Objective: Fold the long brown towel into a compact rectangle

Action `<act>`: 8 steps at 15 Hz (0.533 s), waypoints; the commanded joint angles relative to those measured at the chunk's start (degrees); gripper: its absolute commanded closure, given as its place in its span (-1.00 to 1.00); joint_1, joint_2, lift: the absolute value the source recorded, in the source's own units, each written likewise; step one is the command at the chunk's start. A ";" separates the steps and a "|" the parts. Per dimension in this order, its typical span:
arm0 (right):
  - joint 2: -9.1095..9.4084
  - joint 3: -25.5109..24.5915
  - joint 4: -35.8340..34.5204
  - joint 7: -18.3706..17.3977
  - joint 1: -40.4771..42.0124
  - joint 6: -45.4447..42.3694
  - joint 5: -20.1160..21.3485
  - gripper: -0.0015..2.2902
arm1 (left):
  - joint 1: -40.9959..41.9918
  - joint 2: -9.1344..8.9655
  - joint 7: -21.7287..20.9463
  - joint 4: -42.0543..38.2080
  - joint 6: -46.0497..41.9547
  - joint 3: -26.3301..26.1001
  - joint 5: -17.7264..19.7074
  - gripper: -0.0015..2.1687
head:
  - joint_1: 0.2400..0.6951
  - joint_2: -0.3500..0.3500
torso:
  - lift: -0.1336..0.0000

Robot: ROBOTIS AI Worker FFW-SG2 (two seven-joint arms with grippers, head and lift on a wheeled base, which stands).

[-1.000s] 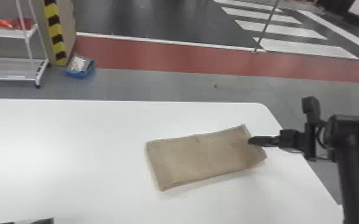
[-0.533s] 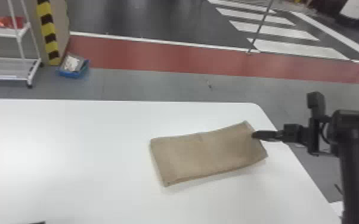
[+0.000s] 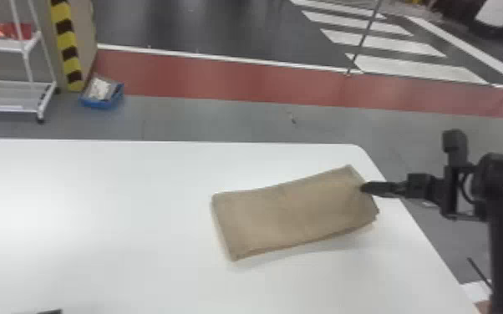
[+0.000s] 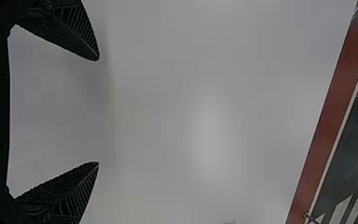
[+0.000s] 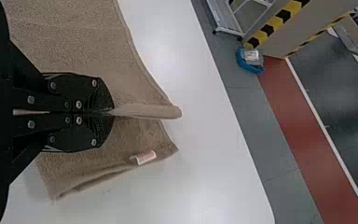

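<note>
1. A brown towel (image 3: 292,217), folded into a flat, roughly rectangular layered bundle, lies slightly askew on a white table (image 3: 96,229), right of centre in the head view, near the table's right edge.
2. The right gripper (image 3: 364,188) comes in from the right in the head view, its tips at the towel's right end. In the right wrist view, the right gripper (image 5: 112,112) is closed on a raised pinch of cloth, and the pinched fold juts out past the tips.
3. A small label (image 5: 146,157), pale with pinkish print, is attached to the towel near a corner beside that fold. The print is too small to make out.
4. The left gripper (image 3: 50,311) is at the head view's bottom left. The left wrist view shows its two fingers spread wide over the tabletop, empty.
5. Beyond the table stand a white cart (image 3: 25,46) with a pale sticker (image 3: 9,107) on its lower shelf, its writing unreadable, and a blue tray (image 3: 101,104) holding a packet.
</note>
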 commanded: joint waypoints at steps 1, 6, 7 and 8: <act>-0.57 -0.58 1.29 -0.44 0.39 -0.86 0.59 0.10 | -0.09 0.03 0.00 0.12 -0.12 -0.13 0.01 -0.92 | 1.00 -0.86 | -0.86; -0.13 2.15 4.80 -1.76 -0.40 -3.50 0.86 0.10 | 0.00 0.03 0.00 0.03 0.23 -0.48 -0.35 -0.92 | 1.00 -0.96 | -0.86; 0.04 0.57 3.40 -1.32 -0.31 -2.62 0.33 0.10 | 0.00 -0.05 0.00 -0.06 0.41 -0.57 -0.43 -0.92 | 1.00 -0.95 | -0.86; -0.75 -2.25 2.52 -1.32 -0.49 -1.04 -0.73 0.10 | 0.09 0.03 0.00 -0.23 0.76 -0.48 -0.52 -0.92 | 1.00 -0.93 | -0.86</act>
